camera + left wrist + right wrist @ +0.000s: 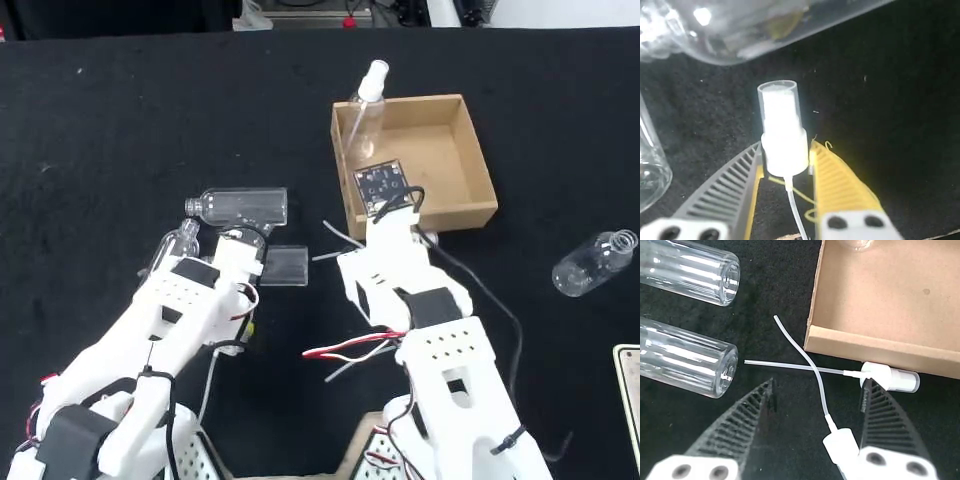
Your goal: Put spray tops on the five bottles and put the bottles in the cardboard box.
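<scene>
- High view: the left arm [190, 300] ends beside a lying bottle [240, 207], whose neck is turned away from the right arm [410, 290]. The right arm ends at the near wall of the box [470, 150]. A capped bottle [365, 110] stands in the box corner. A spare bottle [595, 262] lies on the table, well apart from both arms.
- Left wrist view: the left gripper [785, 150] is clamped on the collar of the held top [782, 125].
  - The cap points out past the fingertips, and the tube [797, 215] trails back towards the wrist.
  - The lying bottle [765, 25] is beyond the fingertips, with its long axis across the line of the fingers.
- Right wrist view: the right gripper [817, 385] is part open and holds nothing.
  - An inner top [840, 442] lies in the gap, close against one finger, with its tube running out past the fingertips.
  - An outer top [890, 377] lies just beyond that finger's tip, against the box wall, with its tube crossing in front of the gap.
  - A near bottle [685, 357] and a far bottle [690, 270] lie outside the other finger. Both present full-width ends, judged to be bases, towards the gap.
- Judgement: the coming move turns on the tube pointing at the wrist and not at a neck. A bottle mouth is to be brought to the tube, or the top turned round. The right arm is nearer the loose tops.
</scene>
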`<action>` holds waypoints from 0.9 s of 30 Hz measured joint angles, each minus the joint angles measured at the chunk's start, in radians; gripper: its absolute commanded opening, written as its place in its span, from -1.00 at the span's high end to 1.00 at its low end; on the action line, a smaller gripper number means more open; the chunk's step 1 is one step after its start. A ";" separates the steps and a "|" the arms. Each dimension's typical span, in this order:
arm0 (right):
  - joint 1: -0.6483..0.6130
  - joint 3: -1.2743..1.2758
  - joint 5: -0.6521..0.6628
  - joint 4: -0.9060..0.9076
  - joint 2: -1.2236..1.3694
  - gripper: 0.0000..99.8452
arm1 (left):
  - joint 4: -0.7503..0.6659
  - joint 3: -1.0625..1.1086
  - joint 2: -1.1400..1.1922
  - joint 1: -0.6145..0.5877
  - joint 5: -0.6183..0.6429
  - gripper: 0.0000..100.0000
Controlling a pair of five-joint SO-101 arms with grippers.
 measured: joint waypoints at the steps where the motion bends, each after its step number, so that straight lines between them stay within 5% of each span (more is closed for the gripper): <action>1: 0.015 -0.003 0.000 0.015 0.000 0.47 | 0.000 0.000 0.000 0.000 0.000 0.85; 7: 0.141 -0.241 0.009 0.327 -0.091 0.47 | 0.000 0.000 0.000 0.000 0.000 0.85; 12: 0.367 -0.393 0.138 0.453 -0.157 0.47 | 0.000 0.000 0.000 0.000 0.000 0.85; 19: 0.740 -0.404 0.273 0.450 -0.164 0.43 | -0.064 0.009 0.000 0.000 0.000 0.85; 27: 0.997 -0.199 0.310 0.186 -0.164 0.22 | -0.071 0.011 0.000 0.000 0.000 0.85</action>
